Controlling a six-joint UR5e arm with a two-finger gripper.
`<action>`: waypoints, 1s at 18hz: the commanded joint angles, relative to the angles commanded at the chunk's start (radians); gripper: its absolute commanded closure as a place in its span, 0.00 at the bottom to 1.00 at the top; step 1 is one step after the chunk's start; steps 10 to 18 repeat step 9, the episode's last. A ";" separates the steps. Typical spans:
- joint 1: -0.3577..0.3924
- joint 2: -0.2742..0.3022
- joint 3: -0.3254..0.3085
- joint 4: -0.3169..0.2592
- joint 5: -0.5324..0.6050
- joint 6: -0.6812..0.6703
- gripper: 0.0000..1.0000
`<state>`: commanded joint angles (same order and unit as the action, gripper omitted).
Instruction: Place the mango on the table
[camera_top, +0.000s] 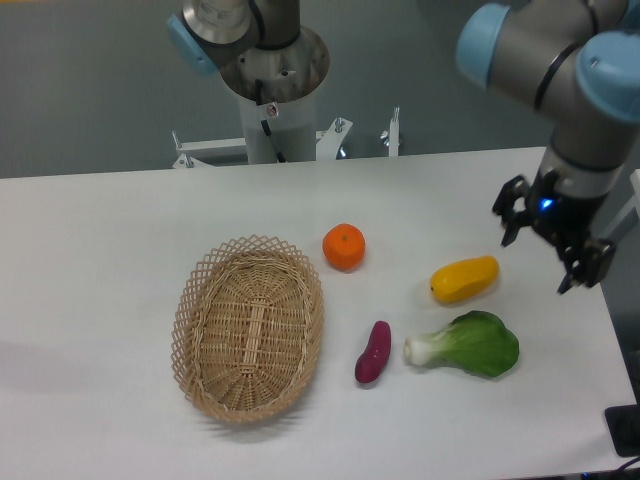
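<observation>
The mango (464, 279), yellow shading to orange at its left end, lies on the white table (100, 230) at the right of centre. My gripper (542, 260) hangs open and empty well above the table, to the right of the mango and a little apart from it. One finger (511, 222) points down on the left, the other (574, 277) on the right.
A round orange (344, 247) sits left of the mango. A purple sweet potato (373, 352) and a green bok choy (470, 345) lie in front of it. An oval wicker basket (250, 327) stands empty at centre left. The table's right edge is near the gripper.
</observation>
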<state>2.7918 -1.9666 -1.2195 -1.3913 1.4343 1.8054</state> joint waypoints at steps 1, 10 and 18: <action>0.009 0.002 0.000 -0.008 0.000 0.002 0.00; 0.018 0.012 -0.011 -0.020 0.003 0.023 0.00; 0.018 0.012 -0.011 -0.020 0.003 0.023 0.00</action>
